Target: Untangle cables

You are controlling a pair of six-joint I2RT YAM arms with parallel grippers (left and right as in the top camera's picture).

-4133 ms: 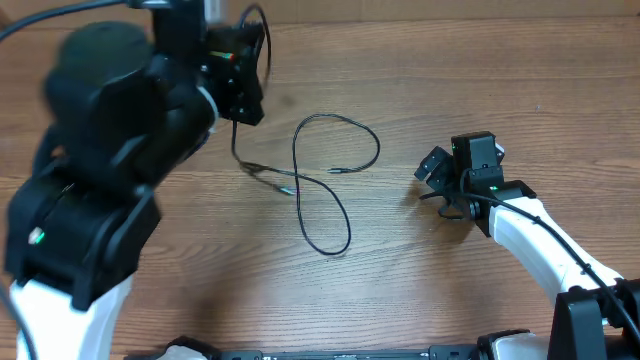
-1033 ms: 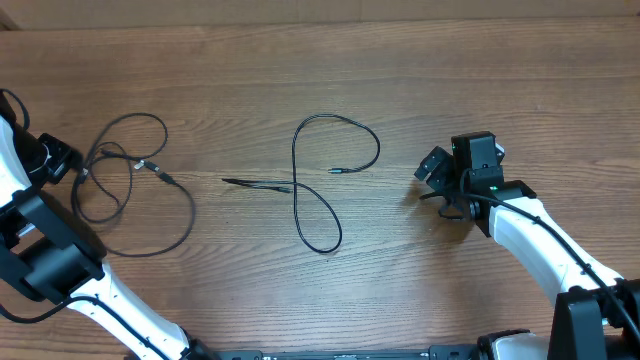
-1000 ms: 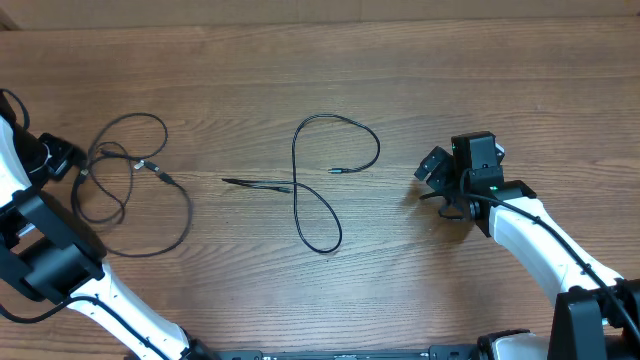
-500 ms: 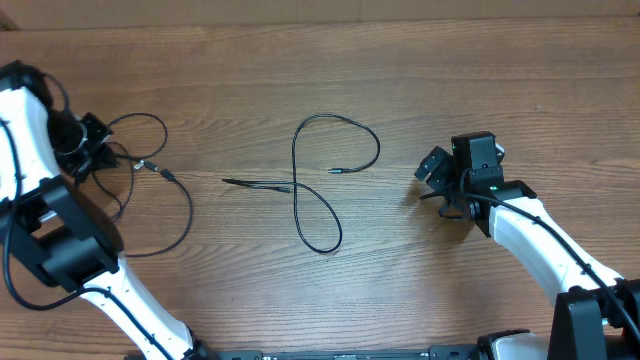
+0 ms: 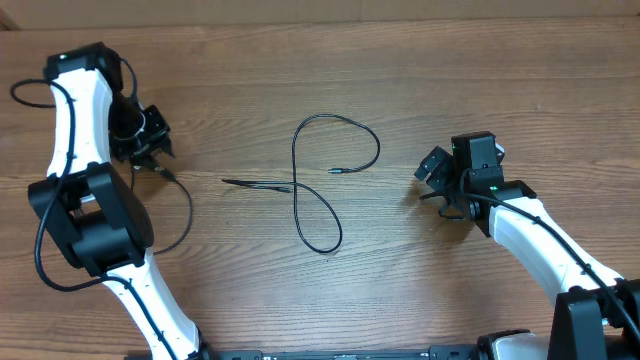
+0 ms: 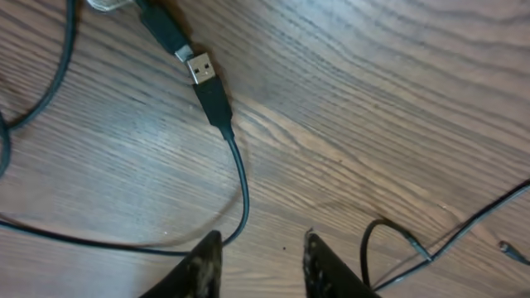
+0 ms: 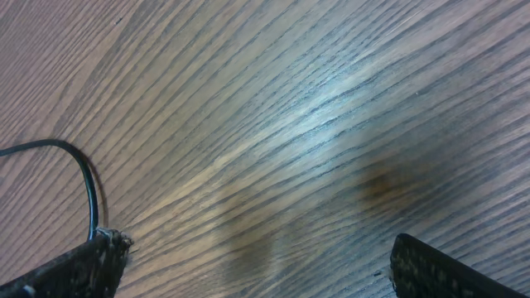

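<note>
Two cables show overhead: a looped cable [image 5: 294,155] mid-counter [image 5: 400,60], and a second cable [image 5: 191,212] by the left arm. Left wrist: left jaws partly open, gripping nothing, with that cable's USB plug [image 6: 201,69] lying just ahead. Right wrist: right jaws spread wide and empty, a cable bend [image 7: 93,199] near the left finger.

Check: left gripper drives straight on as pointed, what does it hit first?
Probably the cable curving just ahead of the left gripper, below its USB plug; depth unclear, so the table may come first.
</note>
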